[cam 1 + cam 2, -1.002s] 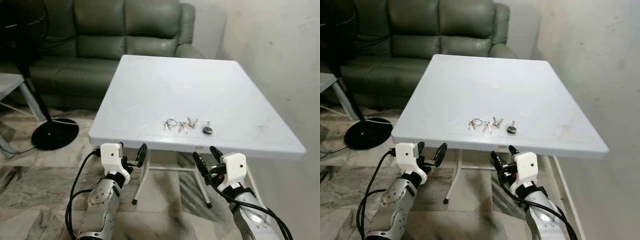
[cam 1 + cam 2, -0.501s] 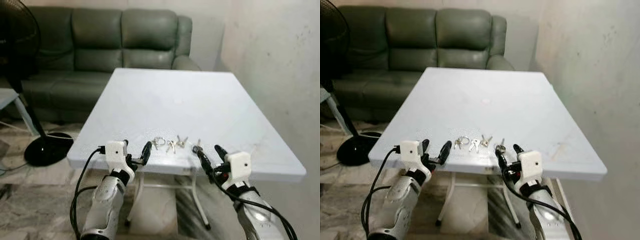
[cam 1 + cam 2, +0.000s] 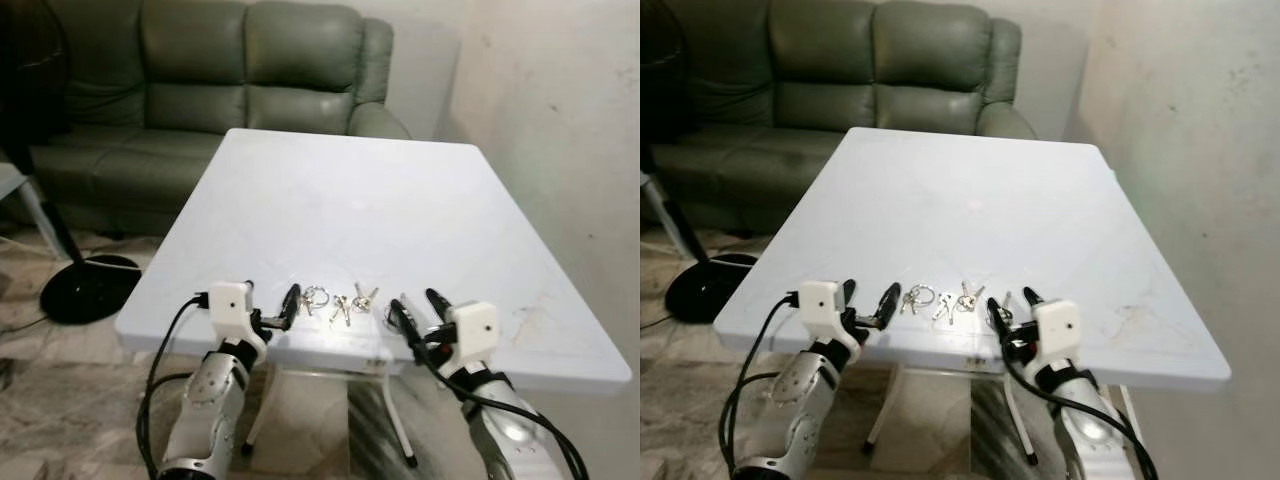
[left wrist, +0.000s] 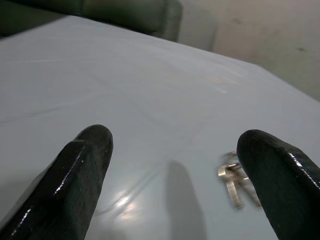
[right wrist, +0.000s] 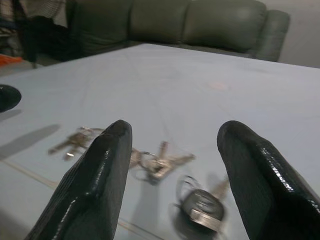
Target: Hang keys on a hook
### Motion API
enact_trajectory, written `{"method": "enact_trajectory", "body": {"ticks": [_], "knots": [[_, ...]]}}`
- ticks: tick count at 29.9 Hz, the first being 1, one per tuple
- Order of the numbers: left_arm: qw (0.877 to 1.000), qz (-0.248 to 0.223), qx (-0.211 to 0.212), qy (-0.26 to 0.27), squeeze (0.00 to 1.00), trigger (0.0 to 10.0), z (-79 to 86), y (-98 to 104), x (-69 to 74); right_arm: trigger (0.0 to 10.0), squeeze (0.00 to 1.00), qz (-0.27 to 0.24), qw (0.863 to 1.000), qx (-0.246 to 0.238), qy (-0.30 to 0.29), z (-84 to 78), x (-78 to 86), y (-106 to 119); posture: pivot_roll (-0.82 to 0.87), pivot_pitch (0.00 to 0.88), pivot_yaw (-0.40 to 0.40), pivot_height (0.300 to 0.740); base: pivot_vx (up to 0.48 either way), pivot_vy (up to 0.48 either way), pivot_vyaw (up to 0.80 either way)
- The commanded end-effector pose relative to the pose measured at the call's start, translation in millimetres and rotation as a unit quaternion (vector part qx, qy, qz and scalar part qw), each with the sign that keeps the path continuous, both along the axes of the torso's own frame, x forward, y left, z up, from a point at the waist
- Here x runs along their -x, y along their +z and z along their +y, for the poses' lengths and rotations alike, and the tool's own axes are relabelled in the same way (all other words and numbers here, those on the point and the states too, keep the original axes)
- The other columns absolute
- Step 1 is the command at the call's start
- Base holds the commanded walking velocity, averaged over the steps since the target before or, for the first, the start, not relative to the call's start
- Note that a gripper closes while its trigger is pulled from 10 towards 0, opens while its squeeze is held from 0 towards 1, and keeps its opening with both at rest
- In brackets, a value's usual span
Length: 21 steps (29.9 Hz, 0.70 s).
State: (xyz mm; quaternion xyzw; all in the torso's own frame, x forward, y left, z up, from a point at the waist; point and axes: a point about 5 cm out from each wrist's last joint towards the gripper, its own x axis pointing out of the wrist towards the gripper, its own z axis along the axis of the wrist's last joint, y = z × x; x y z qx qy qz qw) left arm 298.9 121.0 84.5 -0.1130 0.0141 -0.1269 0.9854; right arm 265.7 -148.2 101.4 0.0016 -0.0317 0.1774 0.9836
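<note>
Lying loose near the front edge of the white table: the keys, a spread of small silver keys on rings, with a black-headed fob key at the right end of the row, just ahead of the right gripper. Flanked by both arms, none of it touched. Right gripper held low over the table's front edge, fingers spread wide, the fob key and the middle cluster sitting in the gap between them in the right wrist view. Left gripper likewise over the front edge, just left of the ring end of the bunch, fingers also wide apart, the nearest keys seen blurred beside the inner finger in the left wrist view. Behind the table, a dark green leather sofa; to the left on the marble floor, the round black base of a standing fan; to the right, a pale, marked wall.
</note>
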Motion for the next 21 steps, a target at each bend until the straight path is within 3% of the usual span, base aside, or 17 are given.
{"method": "enact_trajectory", "body": {"ticks": [1, 10, 11, 15, 21], "knots": [[1.0, 0.003, -0.006, -0.012, 0.0, 10.0, -4.5, -1, 0.8, 10.0, 1.0, 0.0, 1.0, -0.011, 0.003, -2.4, -1.2, 3, -0.04, 0.0, -0.028, 0.74, 0.0, 0.0, 0.0], [0.999, 0.005, -0.018, -0.045, 0.0, 10.0, -12.9, -4, 6.9, 10.0, 1.0, 0.007, 1.0, 0.018, 0.009, -7.9, -6.9, 1, -0.04, 0.0, -0.029, 0.74, 0.0, 0.0, 0.0], [0.998, 0.005, -0.024, -0.06, 0.0, 10.0, -15.8, -5, 9.2, 10.0, 0.0, 0.017, 0.999, 0.035, 0.006, -11.7, -12.7, -1, -0.04, 0.0, -0.03, 0.74, 0.0, 0.0, 0.0], [0.997, 0.005, -0.032, -0.077, 0.0, 10.0, -20.1, -5, 12.3, 10.0, 0.0, 0.018, 0.999, 0.043, 0.019, -14.8, -18.8, 0, -0.03, 0.003, -0.032, 0.74, 0.0, 0.0, 0.0], [0.993, 0.003, -0.037, -0.116, 0.0, 10.0, -29.2, -4, 20.3, 10.0, 0.0, 0.036, 0.995, 0.065, 0.066, -15.3, -41.3, -2, -0.02, 0.022, -0.031, 0.74, 0.0, 0.0, 0.0]]}}
